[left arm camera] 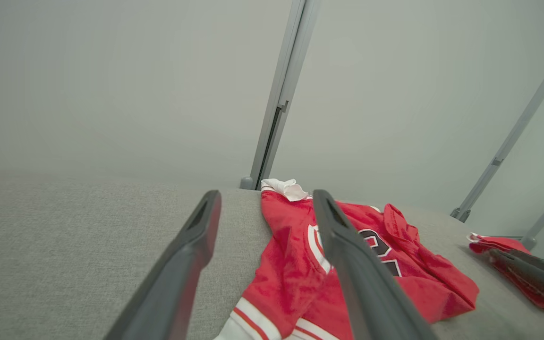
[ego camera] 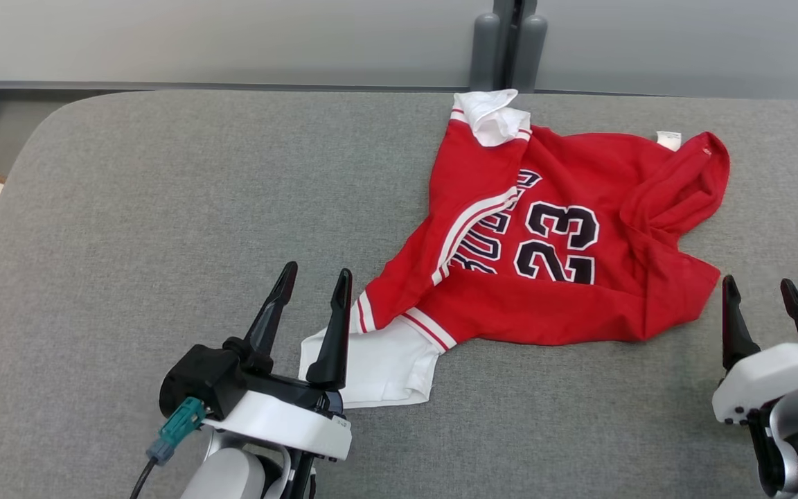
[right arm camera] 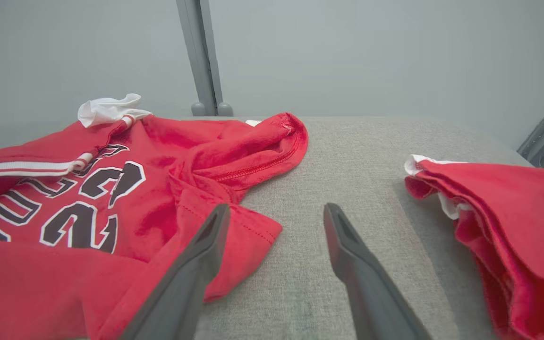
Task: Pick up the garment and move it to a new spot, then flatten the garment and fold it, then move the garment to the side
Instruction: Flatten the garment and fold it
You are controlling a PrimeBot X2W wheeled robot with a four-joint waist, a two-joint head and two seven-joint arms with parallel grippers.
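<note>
The left gripper (ego camera: 318, 272) has its two dark fingers spread apart with nothing between them, tips aimed up the table. In the head view its right finger crosses the edge of the jersey's white sleeve (ego camera: 378, 367); whether it touches the cloth I cannot tell. The pale wrist behind it leans a little to the right, with a teal plug (ego camera: 179, 424) on its left side. The right gripper (ego camera: 757, 281) is likewise spread wide and empty, fingers pointing up, just beside the jersey's near right corner. In the right wrist view its left finger crosses that corner's hem.

The red jersey (ego camera: 565, 305) lies crumpled and partly folded over itself on the table, between the two grippers and towards the far edge. It bears "23" in black with white edging. The black letters beside it are half hidden under a white-striped fold and cannot be read whole. A small white label (ego camera: 668, 140) shows at its far edge.

The table (ego camera: 163, 208) is covered in grey woven fabric and has a rounded corner. A second red garment (right arm camera: 503, 203) lies bunched at the right, apart from the jersey. Behind stand a pale grey wall and a grey post (ego camera: 510, 41)
</note>
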